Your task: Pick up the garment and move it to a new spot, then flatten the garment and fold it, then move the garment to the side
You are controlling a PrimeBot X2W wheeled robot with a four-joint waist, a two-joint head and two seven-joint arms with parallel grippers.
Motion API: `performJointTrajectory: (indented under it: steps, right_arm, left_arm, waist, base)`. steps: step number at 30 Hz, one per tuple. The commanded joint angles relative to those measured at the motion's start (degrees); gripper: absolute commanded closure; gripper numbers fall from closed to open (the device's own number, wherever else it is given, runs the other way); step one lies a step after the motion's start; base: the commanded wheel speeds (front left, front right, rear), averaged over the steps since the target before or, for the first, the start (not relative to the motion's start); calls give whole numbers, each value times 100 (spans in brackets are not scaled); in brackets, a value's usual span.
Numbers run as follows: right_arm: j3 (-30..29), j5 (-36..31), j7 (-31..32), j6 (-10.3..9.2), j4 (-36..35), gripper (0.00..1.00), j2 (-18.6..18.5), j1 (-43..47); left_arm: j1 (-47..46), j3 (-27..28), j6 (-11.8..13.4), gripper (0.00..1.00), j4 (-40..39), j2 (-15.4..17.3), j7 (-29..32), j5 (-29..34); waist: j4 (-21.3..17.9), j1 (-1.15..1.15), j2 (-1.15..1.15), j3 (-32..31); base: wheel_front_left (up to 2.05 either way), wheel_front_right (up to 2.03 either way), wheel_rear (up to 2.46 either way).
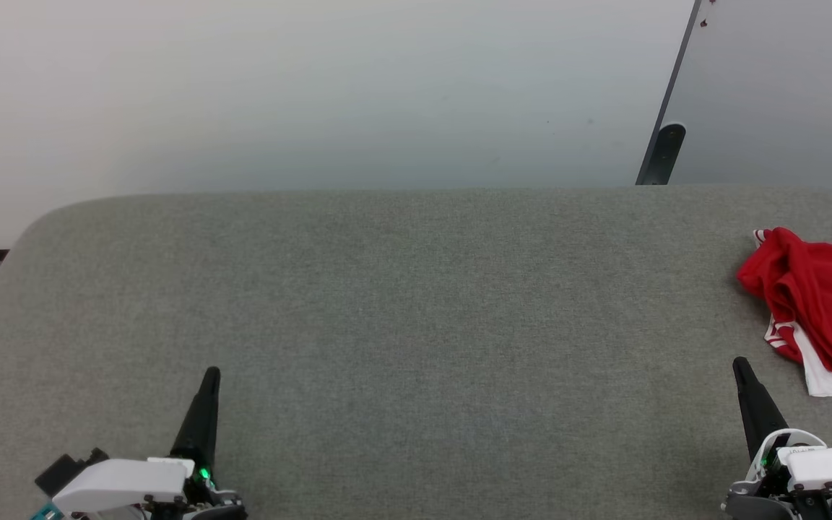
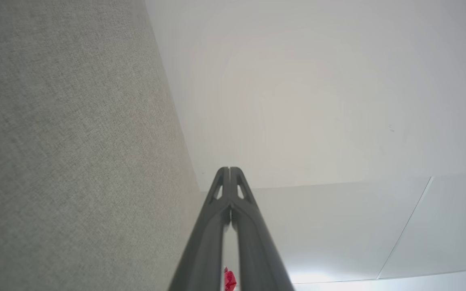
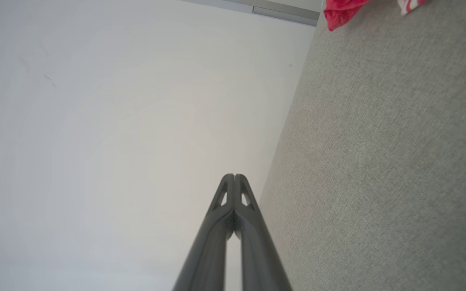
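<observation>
— While the garment (image 1: 813,303) sits at the right edge of the head view, what goes down for its look?
— Crumpled heap. Red cloth is bunched on top, with a white panel sticking out at the bottom. Bits of red-and-white stripe trim show on its left side and at the top corner. It's not flat and not folded, and the frame edge cuts off its right part.
— Lying on what?
— The grey fabric-covered table (image 1: 387,303), at its right end, roughly midway between the far and near edges. A white wall (image 1: 315,94) runs behind the table and a dark post (image 1: 665,152) stands at the upper right.
— Right gripper?
— The right gripper (image 1: 739,363) is at the lower right with its fingers pointing up the view. Its tip is near the garment, just left of the white corner and slightly nearer the robot, apart from it and not touching. In the right wrist view the two fingers are pressed together at the tips with nothing between them. The red cloth (image 3: 340,12) is up in that view's top right, ahead and off to the side.
— Left one?
— The left gripper (image 1: 211,372) is at the lower left, well apart from the garment, with most of the table between them. In the left wrist view its fingers meet tip to tip and grip nothing. A scrap of red (image 2: 229,281) shows through the slit low between the fingers, far off and not held.
</observation>
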Motion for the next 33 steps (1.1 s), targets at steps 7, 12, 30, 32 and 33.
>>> performJointTrajectory:
  steps: [7, 12, 30, 32, 33]
  right_arm:
    - [-17, 390, 83, 0, -40, 100, 32, -110]
    - [-25, 617, 126, 0, -46, 100, 52, -113]
    - [-27, 776, 152, 0, -44, 100, 71, -76]
    - [-27, 776, 152, 0, -44, 100, 71, -76]
    - [-27, 776, 151, 0, -44, 100, 71, -76]
  left_arm:
    - [-110, 33, -19, 100, -8, -54, 96, -316]
    - [-136, 38, -19, 100, -6, -78, 147, -491]
    - [-166, 40, -20, 100, -2, -91, 191, -626]
    - [-166, 40, -20, 100, -2, -91, 191, -626]
    - [-166, 40, -20, 100, -2, -91, 191, -626]
  waist:
    - [-8, 0, 0, 32]
    - [-12, 0, 0, 53]
    - [-17, 0, 0, 73]
    - [-17, 0, 0, 73]
    - [-17, 0, 0, 73]
  base:
    - [0, 0, 0]
    - [0, 0, 0]
    - [0, 0, 0]
    - [0, 0, 0]
    - [0, 0, 0]
